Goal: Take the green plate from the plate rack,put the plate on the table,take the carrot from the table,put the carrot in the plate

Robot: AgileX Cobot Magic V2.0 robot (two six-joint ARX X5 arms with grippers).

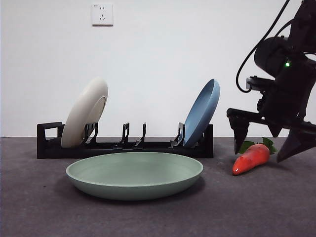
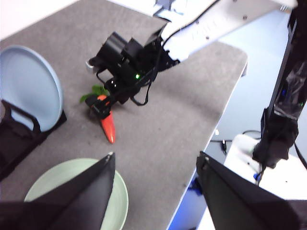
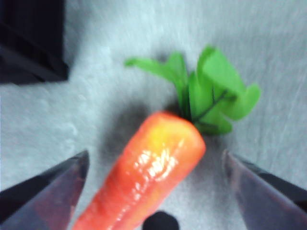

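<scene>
The green plate [image 1: 134,174] lies flat on the table [image 1: 39,212] in front of the plate rack [image 1: 123,145]; its edge also shows in the left wrist view [image 2: 72,184]. The carrot [image 1: 252,158] lies on the table to the plate's right, leaves at the back. My right gripper [image 1: 269,140] is open and low over the carrot, one jaw on each side; the right wrist view shows the carrot [image 3: 144,175] between the open jaws. My left gripper [image 2: 156,191] is open, empty and raised above the table.
A cream-white plate [image 1: 85,112] stands in the rack's left end and a blue plate [image 1: 202,112] in its right end. The right arm [image 2: 206,28] reaches in from the right. The table edge [image 2: 211,134] is well away from the carrot.
</scene>
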